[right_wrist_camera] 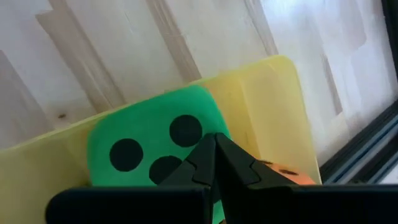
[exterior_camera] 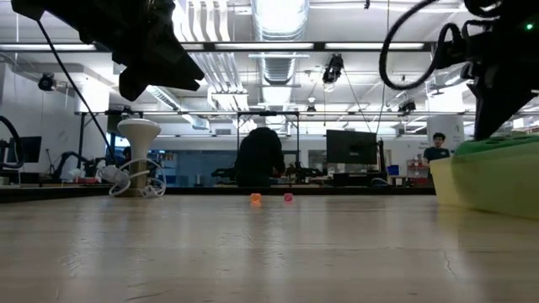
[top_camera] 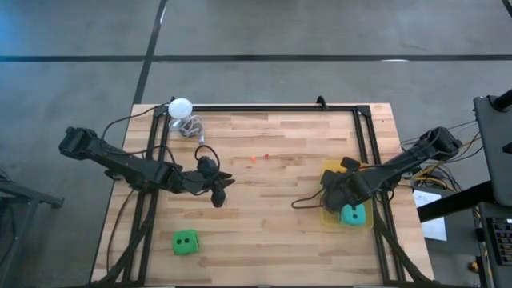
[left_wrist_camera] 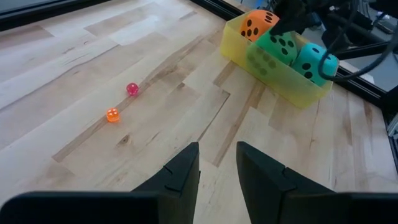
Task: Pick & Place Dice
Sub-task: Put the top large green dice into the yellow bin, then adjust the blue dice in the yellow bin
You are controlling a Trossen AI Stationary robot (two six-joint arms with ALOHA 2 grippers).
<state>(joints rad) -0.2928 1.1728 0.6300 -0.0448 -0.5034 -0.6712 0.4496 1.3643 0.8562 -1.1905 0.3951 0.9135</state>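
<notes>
A yellow tray at the table's right holds an orange-red die, a bright green die and a teal die in a row. My right gripper is shut and points down over the green die, with the orange-red die beside it. Another green die rests on the bare table near the front left. My left gripper hovers open over the table's left middle, with nothing between its fingers. My right gripper's shut fingertips stand just above the green die's five-pip face in the tray. I cannot tell whether they touch it.
A white ball on a stand sits at the far left corner beside a coiled cable. Two tiny dice, one pink and one orange, lie mid-table. A black frame runs along the table's far and side edges.
</notes>
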